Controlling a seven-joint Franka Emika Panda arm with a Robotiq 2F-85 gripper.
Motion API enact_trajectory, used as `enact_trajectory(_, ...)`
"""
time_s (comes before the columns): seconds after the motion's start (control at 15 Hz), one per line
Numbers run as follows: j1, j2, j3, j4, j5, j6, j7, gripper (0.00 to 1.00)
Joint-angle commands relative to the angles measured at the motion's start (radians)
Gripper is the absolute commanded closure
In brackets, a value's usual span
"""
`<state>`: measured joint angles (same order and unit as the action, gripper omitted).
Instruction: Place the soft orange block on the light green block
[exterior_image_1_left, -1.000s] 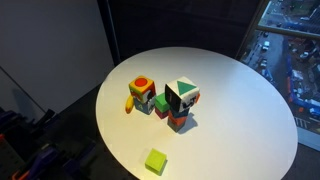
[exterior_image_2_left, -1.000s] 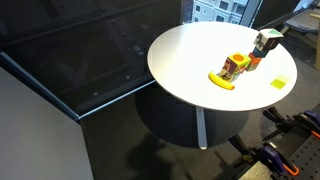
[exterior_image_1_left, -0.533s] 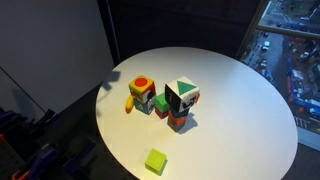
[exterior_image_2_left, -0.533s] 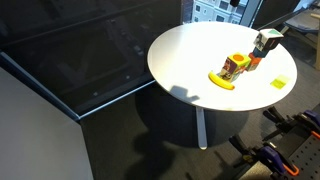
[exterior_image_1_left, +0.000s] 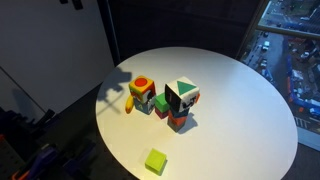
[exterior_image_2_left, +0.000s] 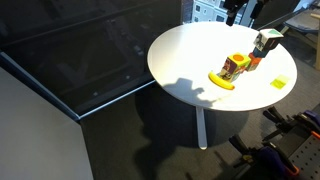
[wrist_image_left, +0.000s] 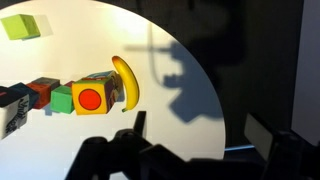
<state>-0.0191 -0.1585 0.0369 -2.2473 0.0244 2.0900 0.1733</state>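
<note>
The soft orange block (exterior_image_1_left: 141, 92) with a red circle on one face stands left of the table's middle, also in the other exterior view (exterior_image_2_left: 236, 66) and in the wrist view (wrist_image_left: 92, 96). The light green block (exterior_image_1_left: 155, 161) lies alone near the table's front edge, also in the other exterior view (exterior_image_2_left: 280, 82) and at the top left of the wrist view (wrist_image_left: 22, 26). My gripper (wrist_image_left: 205, 140) is open and empty. It hangs high above the table's edge, far from both blocks, and shows at the top of both exterior views (exterior_image_1_left: 70, 3) (exterior_image_2_left: 240, 12).
A yellow banana (wrist_image_left: 125, 80) lies against the orange block. A green block (wrist_image_left: 62, 99), a red-brown block (wrist_image_left: 43, 90) and a black-and-white block (exterior_image_1_left: 182, 96) on a stack stand beside it. The round white table (exterior_image_1_left: 235, 95) ends near the gripper, over dark floor.
The gripper has come into view at the top of both exterior views. Its shadow has moved onto the table near the banana. The blocks have not moved.
</note>
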Motion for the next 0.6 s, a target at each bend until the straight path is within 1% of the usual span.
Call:
enact_trajectory(0.0, 0.001, 0.057, -0.024, 0.024, -0.006, 0.051, -0.089, 0.0)
enact_trajectory(0.27, -0.004, 0.106, -0.039, 0.02, -0.023, 0.133, -0.127, 0.0)
enact_trajectory(0.53, -0.011, 0.149, -0.054, 0.02, -0.068, 0.192, -0.108, 0.0)
